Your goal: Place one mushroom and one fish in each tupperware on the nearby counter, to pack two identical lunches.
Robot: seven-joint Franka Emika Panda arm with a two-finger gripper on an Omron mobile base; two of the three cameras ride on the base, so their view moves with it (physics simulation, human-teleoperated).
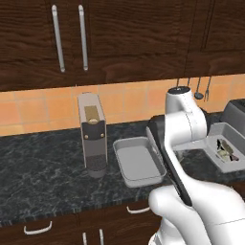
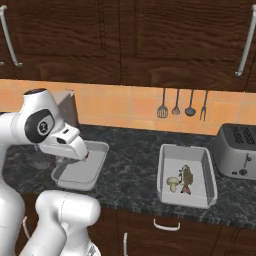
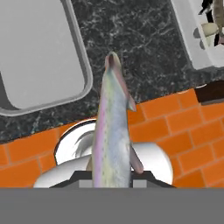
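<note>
Your gripper (image 3: 112, 181) is clamped on a fish (image 3: 113, 131) — in the hand view its pale, pinkish-grey body rises straight up from between the fingertips, head end pointing away from the hand. Beyond that fish you look down on the dark counter (image 3: 131, 35), with the corner of the left tray (image 3: 39, 52) at upper left and the corner of the right tray (image 3: 192, 39) at upper right; the fish's tip lies over the bare stone between them, not over either tray. From the left base view, the left tray (image 1: 139, 162) sits just right of the coffee machine (image 1: 93, 134) and you can see nothing lying on its floor, though the arm covers its right edge. The right tray (image 2: 186, 175) stands well apart from it, near the toaster (image 2: 237, 150), and holds a pale mushroom (image 2: 172, 183) with a second fish (image 2: 187, 180) just beside it — whether they touch is too small to tell. In the right base view the hand hangs over the far edge of the left tray (image 2: 82, 167), hiding the gripper itself. Utensils (image 2: 182, 107) hang on the tiled wall behind the right tray.
</note>
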